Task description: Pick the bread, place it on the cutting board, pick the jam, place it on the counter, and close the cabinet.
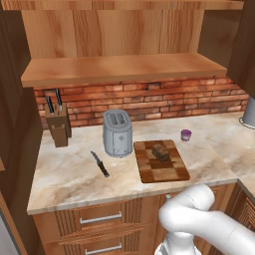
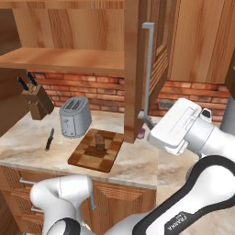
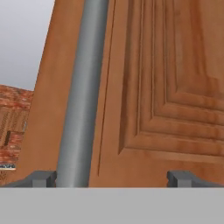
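A small dark brown, rough-crusted bread chunk [image 1: 160, 152] sits near the middle of the rectangular patchwork wooden cutting board [image 1: 169, 172], which lies flat on the beige marbled stone counter [image 1: 69, 174]. The squat purple jam jar with its pale lid [image 1: 186, 135] stands on the counter behind the board's far right corner, apart from it. The brown wooden upper cabinet's grooved panel door [image 2: 133, 69] stands swung open, edge-on over the counter, its vertical grey bar handle [image 2: 148, 69] facing the arm.

The right base view catches the white arm's two-finger gripper [image 2: 146, 120] at the lower end of that handle. The hand view looks along the door's stepped panel, the grey bar running up between the two dark finger tips [image 3: 41, 178], which stand spread wide, the left one close beside the bar; whether it touches cannot be told. In the right base view the door hides most of the jam, leaving a purple sliver at its foot.

The left base view takes in the bare cabinet shelf [image 1: 124, 67]. A silver two-slot toaster [image 1: 117, 133] stands just left of the board, a black-handled knife [image 1: 99, 164] lies loose in front of it, and a wooden knife block [image 1: 58, 124] stands against the red brick wall [image 1: 149, 99].
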Controlling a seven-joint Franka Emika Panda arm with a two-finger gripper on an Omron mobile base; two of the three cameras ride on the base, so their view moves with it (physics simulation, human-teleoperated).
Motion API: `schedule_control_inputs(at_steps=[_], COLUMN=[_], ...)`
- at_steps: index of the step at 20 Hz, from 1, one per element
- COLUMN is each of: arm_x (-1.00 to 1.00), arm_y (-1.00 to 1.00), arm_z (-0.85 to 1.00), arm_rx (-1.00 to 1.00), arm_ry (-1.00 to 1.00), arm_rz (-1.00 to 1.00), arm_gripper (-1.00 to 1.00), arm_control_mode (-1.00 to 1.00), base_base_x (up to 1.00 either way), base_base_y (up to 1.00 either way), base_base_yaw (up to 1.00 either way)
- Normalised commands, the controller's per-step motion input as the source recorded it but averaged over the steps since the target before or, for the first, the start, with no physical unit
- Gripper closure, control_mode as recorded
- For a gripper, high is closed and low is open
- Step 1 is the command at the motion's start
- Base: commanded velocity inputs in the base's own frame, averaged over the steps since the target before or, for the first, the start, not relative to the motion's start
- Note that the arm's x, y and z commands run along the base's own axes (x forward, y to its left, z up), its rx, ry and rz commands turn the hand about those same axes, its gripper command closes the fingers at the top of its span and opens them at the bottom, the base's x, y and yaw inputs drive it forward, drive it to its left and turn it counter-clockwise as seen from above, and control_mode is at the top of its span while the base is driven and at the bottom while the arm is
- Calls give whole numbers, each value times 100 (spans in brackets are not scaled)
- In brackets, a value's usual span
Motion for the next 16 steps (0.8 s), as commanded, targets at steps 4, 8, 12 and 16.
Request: schedule_control_inputs(at_steps=[4,8,12,16], arm_x=[-19,-18,-14,-2], arm_y=[13,11,19,25], arm_z=[18,25,21,11], arm_rx=[0,0,0,0], arm_ry=[0,0,0,1], arm_rz=[0,0,0,0], arm_gripper=[-100,-100,-100,-100], arm_control_mode=[-100,-100,-100,-100], base_base_x=[0,0,0,0], base_base_y=[0,0,0,0], base_base_yaw=[0,0,0,0])
